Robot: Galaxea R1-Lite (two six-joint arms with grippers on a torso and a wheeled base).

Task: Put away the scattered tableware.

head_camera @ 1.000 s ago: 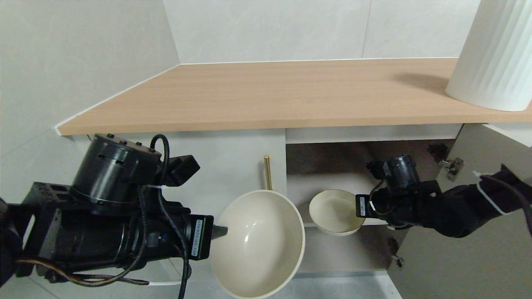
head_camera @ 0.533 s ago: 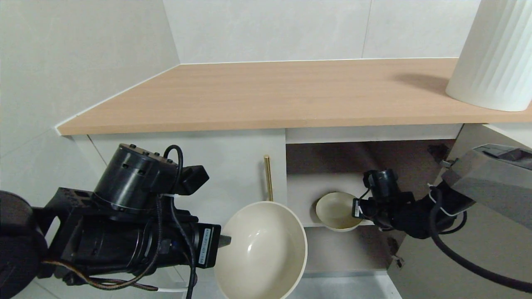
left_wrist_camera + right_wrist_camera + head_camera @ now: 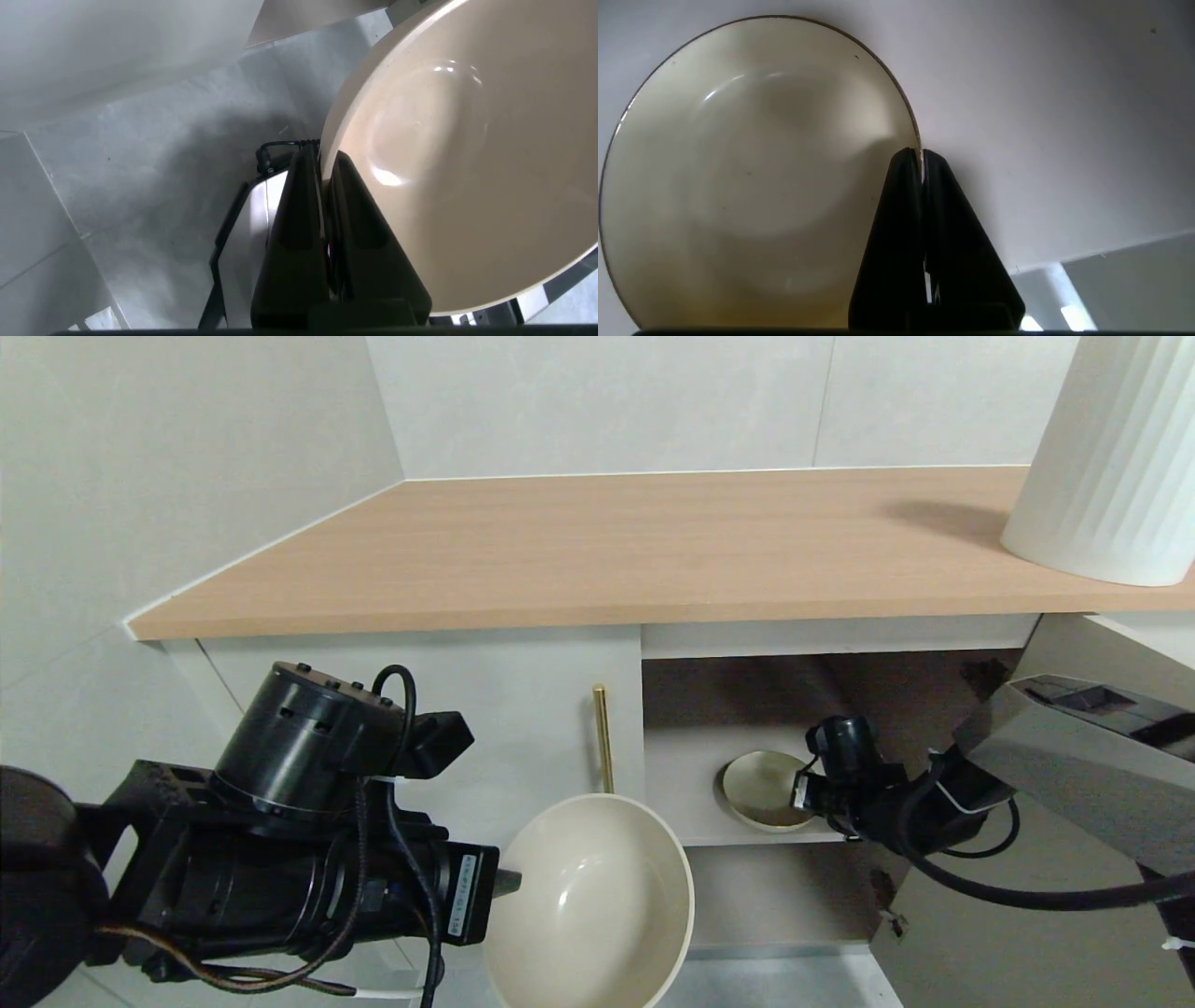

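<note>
Tableware in play is two cream bowls, each gripped by its rim.

Head view: the large bowl (image 3: 588,905) hangs low in front of the closed cabinet door, just beside the brass handle (image 3: 602,737). The left claw (image 3: 509,882) is closed tight on its rim. It looks parked clear of the opening, probably awaiting its turn. The small bowl (image 3: 761,791) is inside the open compartment, over the shelf (image 3: 686,784) beneath the wooden surface (image 3: 607,551). The right claw (image 3: 805,793) is clamped on its right-hand rim, a grip that suits sliding it in edge-on.

Left wrist view: both fingers of the left claw (image 3: 322,187) pinch the large bowl (image 3: 467,159) at its rim, above the grey floor (image 3: 140,187).

Right wrist view: the right claw (image 3: 922,168) is shut on the rim of the small bowl (image 3: 757,168), with the pale shelf (image 3: 1046,112) behind it. Whether the bowl rests on the shelf, I cannot tell.
</note>
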